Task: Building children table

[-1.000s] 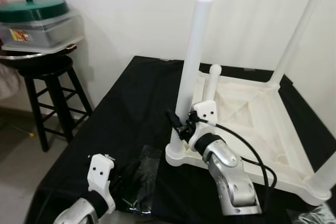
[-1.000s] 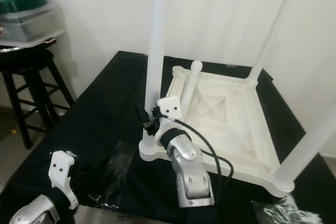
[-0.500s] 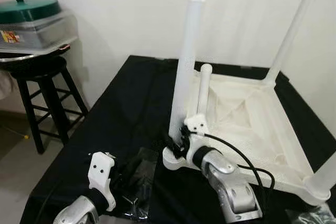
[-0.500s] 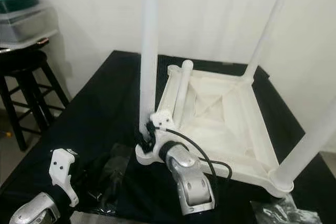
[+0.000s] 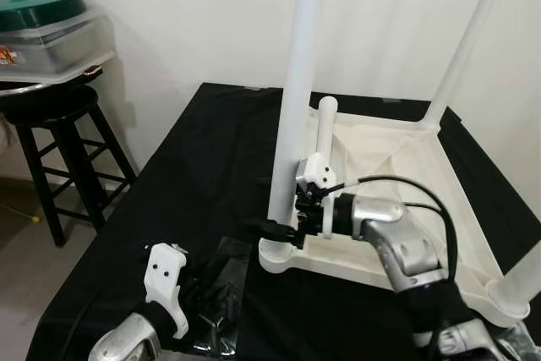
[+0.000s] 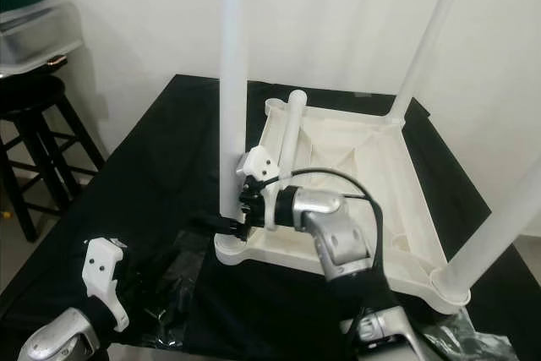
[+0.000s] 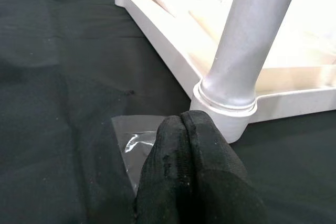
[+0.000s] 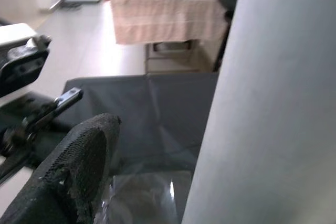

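The white children's table (image 5: 397, 200) lies upside down on a black cloth. Three legs stand up from its corners; the tall near-right leg is closest to me. A loose leg (image 5: 325, 128) leans inside the frame behind the near-left leg. My right gripper (image 5: 272, 227) reaches in from the right at the base of the near-left leg. In the right wrist view one black finger (image 8: 79, 171) stands apart from the leg (image 8: 262, 103), so the gripper is open. My left gripper (image 7: 181, 124) is shut, with its fingertips resting on a clear plastic bag (image 7: 134, 140) just in front of that leg's socket.
A black stool (image 5: 59, 116) at the far left carries a clear container with a green lid (image 5: 42, 27). The white wall runs close behind the table. More crumpled plastic (image 6: 473, 336) lies at the near right corner.
My right arm has swung out to the right, and its fingers now point leftward at the leg's base. The camera has shifted a little. The left gripper has stayed on the plastic bag.
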`<state>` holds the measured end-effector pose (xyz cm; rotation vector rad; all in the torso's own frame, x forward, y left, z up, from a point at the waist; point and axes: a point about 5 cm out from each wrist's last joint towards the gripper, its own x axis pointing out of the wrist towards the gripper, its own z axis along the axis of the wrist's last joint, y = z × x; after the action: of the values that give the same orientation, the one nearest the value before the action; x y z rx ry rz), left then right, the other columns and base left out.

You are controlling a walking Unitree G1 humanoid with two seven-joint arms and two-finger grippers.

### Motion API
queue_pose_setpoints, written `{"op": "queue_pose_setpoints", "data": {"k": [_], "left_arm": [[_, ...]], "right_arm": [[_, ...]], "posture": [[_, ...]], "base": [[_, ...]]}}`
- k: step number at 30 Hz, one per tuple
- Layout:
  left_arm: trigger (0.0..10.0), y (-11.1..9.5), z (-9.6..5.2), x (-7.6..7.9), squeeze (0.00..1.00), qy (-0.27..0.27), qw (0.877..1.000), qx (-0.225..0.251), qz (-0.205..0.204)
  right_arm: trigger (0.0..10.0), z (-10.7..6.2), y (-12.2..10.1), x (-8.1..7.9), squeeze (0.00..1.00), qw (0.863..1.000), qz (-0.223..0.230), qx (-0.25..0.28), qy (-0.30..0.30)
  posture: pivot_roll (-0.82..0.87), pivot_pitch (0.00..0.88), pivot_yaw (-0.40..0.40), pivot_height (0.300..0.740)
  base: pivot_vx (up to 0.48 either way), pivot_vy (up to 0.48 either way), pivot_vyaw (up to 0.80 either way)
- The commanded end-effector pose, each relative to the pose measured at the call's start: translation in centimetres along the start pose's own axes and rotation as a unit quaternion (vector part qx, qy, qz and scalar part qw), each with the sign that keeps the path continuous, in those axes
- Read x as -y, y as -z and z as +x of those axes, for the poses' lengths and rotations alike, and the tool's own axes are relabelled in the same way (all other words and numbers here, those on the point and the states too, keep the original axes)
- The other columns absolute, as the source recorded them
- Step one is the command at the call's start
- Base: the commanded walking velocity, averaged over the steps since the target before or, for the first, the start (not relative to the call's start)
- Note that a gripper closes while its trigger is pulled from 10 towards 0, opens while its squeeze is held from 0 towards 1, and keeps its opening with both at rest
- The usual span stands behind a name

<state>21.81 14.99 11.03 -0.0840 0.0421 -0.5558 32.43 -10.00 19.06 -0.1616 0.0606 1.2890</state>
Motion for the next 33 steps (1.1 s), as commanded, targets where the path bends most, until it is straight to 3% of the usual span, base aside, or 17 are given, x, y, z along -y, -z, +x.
{"op": "queue_pose_setpoints", "data": {"k": [1,4,11,12,14,15,26,31,33], "left_arm": [[10.0,0.4,0.1,0.1,0.00,0.003,1.000,-0.008,-0.001],[10.0,0.5,0.0,0.1,0.00,0.003,1.000,-0.010,-0.001],[10.0,0.6,-0.1,0.1,0.00,0.003,1.000,-0.012,-0.001],[10.0,0.6,-0.2,0.1,0.00,0.003,1.000,-0.012,-0.001],[10.0,0.6,-0.2,0.1,0.00,0.003,1.000,-0.012,-0.001],[10.0,0.6,-0.3,0.1,0.00,0.003,1.000,-0.013,-0.001],[10.0,0.6,-0.4,0.2,0.00,0.003,1.000,-0.013,-0.002],[10.0,0.5,-0.4,0.4,0.00,0.003,1.000,-0.010,-0.003],[10.0,0.5,-0.4,0.4,0.00,0.003,1.000,-0.010,-0.003]], "right_arm": [[10.0,0.0,-0.7,1.2,0.00,0.999,0.014,0.018,-0.041],[10.0,-0.3,-1.5,2.3,0.00,0.997,0.022,0.030,-0.067],[10.0,-0.3,-1.9,2.7,0.00,0.993,0.028,0.029,-0.114],[7.6,-0.3,-1.9,2.7,0.00,0.991,0.032,0.033,-0.124],[7.6,-0.3,-2.0,2.7,0.00,0.990,0.035,0.035,-0.133],[0.0,-0.4,-2.0,2.7,0.00,0.988,0.039,0.038,-0.143],[0.0,-0.9,-1.4,2.9,0.00,0.985,0.043,0.031,-0.162],[0.0,-0.9,0.4,3.1,0.00,0.998,0.030,0.016,-0.062],[0.0,-0.9,0.4,3.1,0.00,0.998,0.030,0.016,-0.062]], "posture": [[0.09,0.000,-0.067,0.740],[0.09,0.000,-0.068,0.740],[0.10,0.000,-0.073,0.740],[0.10,0.000,-0.073,0.740],[0.11,0.000,-0.075,0.740],[0.11,0.000,-0.076,0.740],[0.10,0.000,-0.071,0.740],[0.09,0.000,-0.080,0.740],[0.09,0.000,-0.080,0.740]], "base": [[0.000,0.000,0.00],[0.000,0.000,0.00],[0.000,0.000,0.00],[0.000,0.000,0.00],[0.000,0.000,0.00],[0.000,0.000,0.00],[0.000,0.000,0.00],[0.000,0.000,0.00],[0.000,0.000,0.00]]}}
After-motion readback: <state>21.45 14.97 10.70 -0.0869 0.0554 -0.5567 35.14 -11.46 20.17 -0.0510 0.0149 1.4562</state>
